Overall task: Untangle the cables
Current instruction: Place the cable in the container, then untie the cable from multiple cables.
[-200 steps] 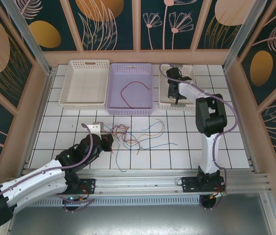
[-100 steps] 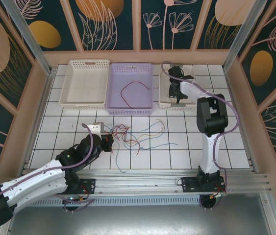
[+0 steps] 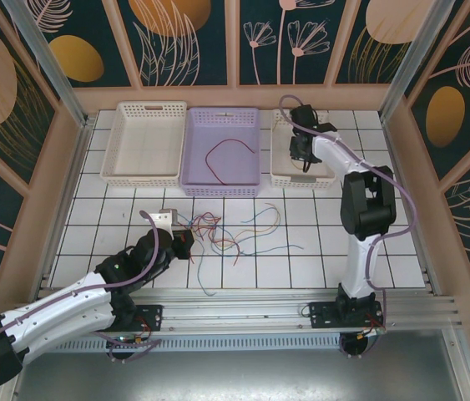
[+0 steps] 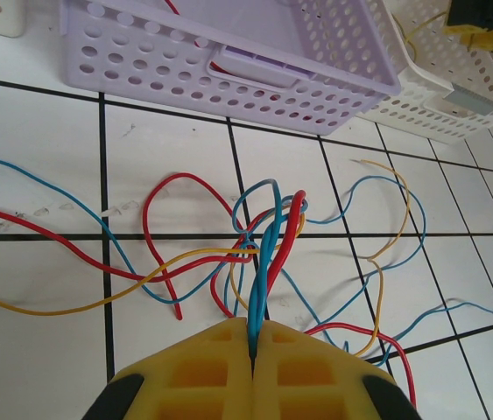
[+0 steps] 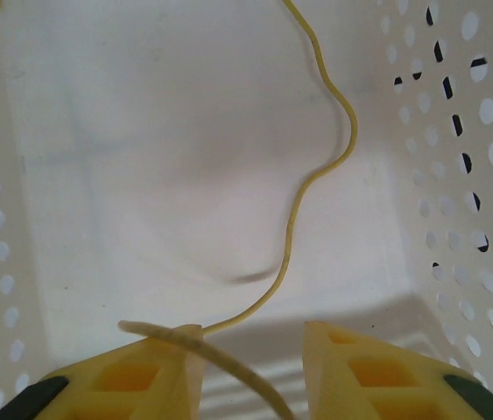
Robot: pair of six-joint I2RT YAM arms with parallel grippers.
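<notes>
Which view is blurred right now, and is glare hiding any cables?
Right wrist: the yellow cable goes blurred beside the right gripper, with a faint shadow on the white basket floor; left wrist: tangled cables sharp, no glare; top external: evenly lit, cables tiny.

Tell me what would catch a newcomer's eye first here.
The cable tangle, red, blue and yellow, sprawls on the white table in front of the lilac basket; the left gripper is shut on its strands. The right gripper hangs open inside a white basket over a yellow cable.
</notes>
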